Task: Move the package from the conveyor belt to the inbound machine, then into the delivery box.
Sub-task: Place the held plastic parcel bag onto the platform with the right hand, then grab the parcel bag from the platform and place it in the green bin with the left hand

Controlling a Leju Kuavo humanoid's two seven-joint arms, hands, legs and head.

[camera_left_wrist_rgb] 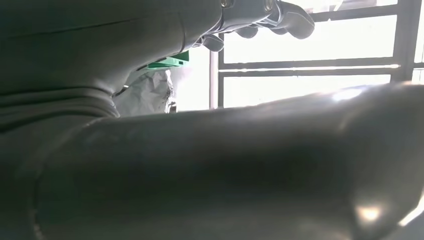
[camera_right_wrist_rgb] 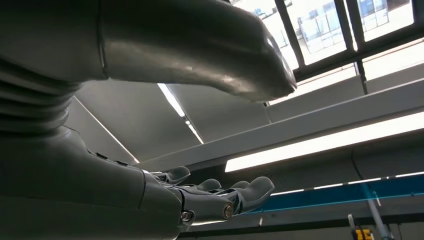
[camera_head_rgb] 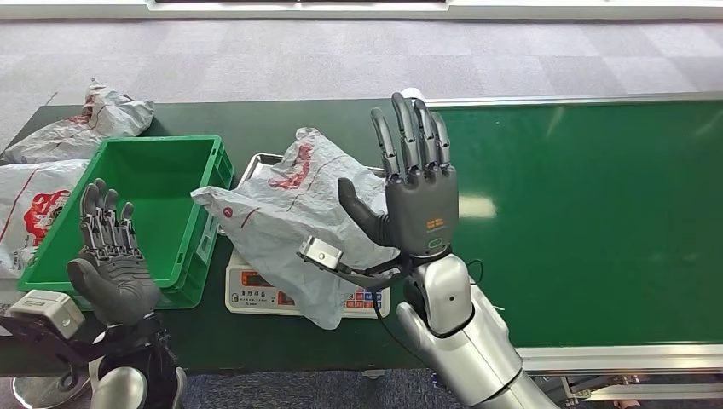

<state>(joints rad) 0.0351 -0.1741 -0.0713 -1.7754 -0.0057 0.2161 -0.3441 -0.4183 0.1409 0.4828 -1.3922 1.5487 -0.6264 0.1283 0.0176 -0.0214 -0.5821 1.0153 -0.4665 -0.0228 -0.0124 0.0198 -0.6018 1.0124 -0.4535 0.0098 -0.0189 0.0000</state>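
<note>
Grey package (camera_head_rgb: 286, 223) lies on the scale (camera_head_rgb: 256, 294), just left of the right hand (camera_head_rgb: 418, 204), fingers (camera_head_rgb: 407, 132) spread wide, empty. Left hand (camera_head_rgb: 111, 256), fingers apart, hovers by the green bin (camera_head_rgb: 183, 149).

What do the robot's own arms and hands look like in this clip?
Both arms are silver metal shells. The right hand has a dark grey palm block with an orange marking, slim darker segmented fingers and a thick grey thumb; a small silver camera box and black cable sit at its wrist. The left hand matches, with a similar box.

A crumpled grey package (camera_head_rgb: 286, 223) with red print lies on the inbound machine (camera_head_rgb: 256, 291).
</note>
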